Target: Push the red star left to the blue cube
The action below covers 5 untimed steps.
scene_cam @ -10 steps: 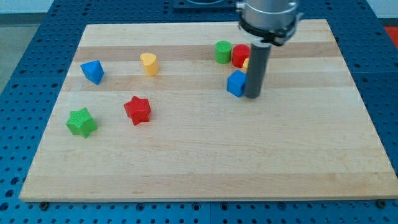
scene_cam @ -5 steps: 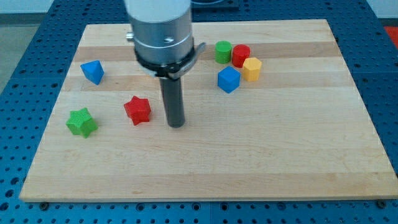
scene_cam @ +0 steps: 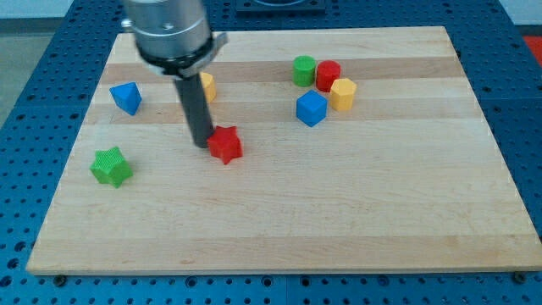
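The red star (scene_cam: pixel 226 145) lies left of the board's middle. My tip (scene_cam: pixel 201 143) stands at the star's left side, touching it or nearly so. The blue cube (scene_cam: pixel 312 108) sits to the view's right and a little above the star, well apart from it. A second blue block (scene_cam: pixel 126 97), roughly triangular, lies at the view's left.
A yellow heart-like block (scene_cam: pixel 206 86) is partly hidden behind the rod. A green star (scene_cam: pixel 111 166) lies at the lower left. A green cylinder (scene_cam: pixel 304 70), a red cylinder (scene_cam: pixel 329 75) and a yellow block (scene_cam: pixel 342 93) cluster by the blue cube. The wooden board (scene_cam: pixel 279 212) carries all.
The rod swept from beside the blue cube leftward, passed below the red star, and now stands at its left. The red star has shifted right and slightly up.
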{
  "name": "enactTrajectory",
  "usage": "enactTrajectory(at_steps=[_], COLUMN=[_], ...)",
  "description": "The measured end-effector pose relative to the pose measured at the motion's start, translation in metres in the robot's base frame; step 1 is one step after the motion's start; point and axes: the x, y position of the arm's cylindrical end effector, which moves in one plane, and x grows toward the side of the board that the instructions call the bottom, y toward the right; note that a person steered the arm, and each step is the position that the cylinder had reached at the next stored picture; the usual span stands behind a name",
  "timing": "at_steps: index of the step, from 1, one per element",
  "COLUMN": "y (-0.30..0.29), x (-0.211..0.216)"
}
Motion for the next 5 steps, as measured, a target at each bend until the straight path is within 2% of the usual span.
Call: enactTrajectory(at_steps=[1,2,3,4,5], y=[-0.039,-0.069,-0.034,0.009,0.045], x=[0.001,0.028,0.055,0.038,-0.008])
